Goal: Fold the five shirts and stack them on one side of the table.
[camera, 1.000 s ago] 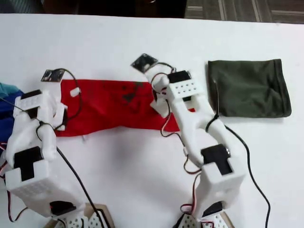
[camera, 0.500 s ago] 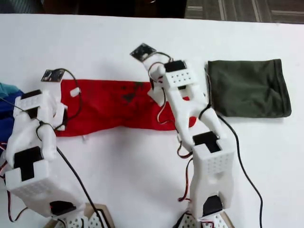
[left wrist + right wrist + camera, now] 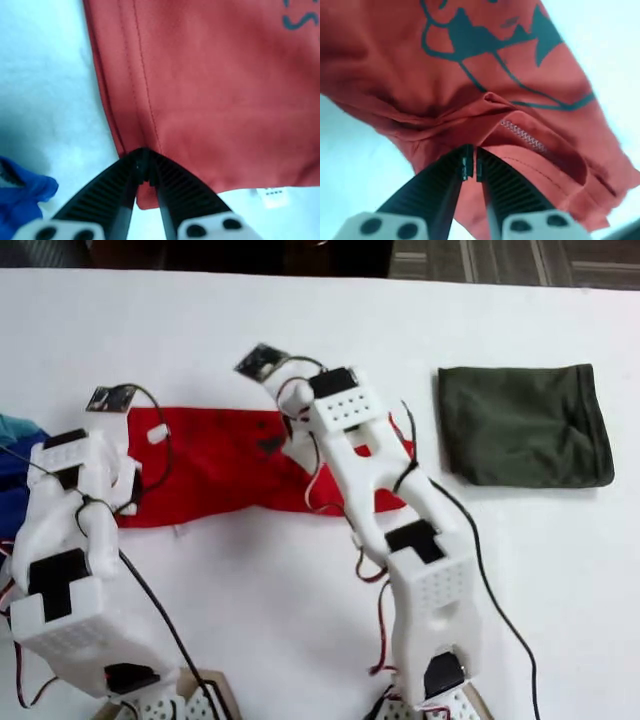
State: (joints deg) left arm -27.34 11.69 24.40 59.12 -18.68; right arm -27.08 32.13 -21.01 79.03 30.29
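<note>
White table (image 3: 300, 320) holds a red shirt (image 3: 220, 465) lying as a long strip. The left gripper (image 3: 142, 162) is clamped on its left-end hem, and the right gripper (image 3: 470, 160) pinches a bunched fold by the print. A folded dark green shirt (image 3: 525, 425) lies near the right end.

One red shirt (image 3: 215, 465), one folded green shirt (image 3: 525, 425), one blue cloth (image 3: 10, 505), two arms: left arm (image 3: 62, 532) and right arm (image 3: 375, 480).

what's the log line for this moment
left hand shut on red shirt | right hand shut on red shirt | green shirt folded, right side
</note>
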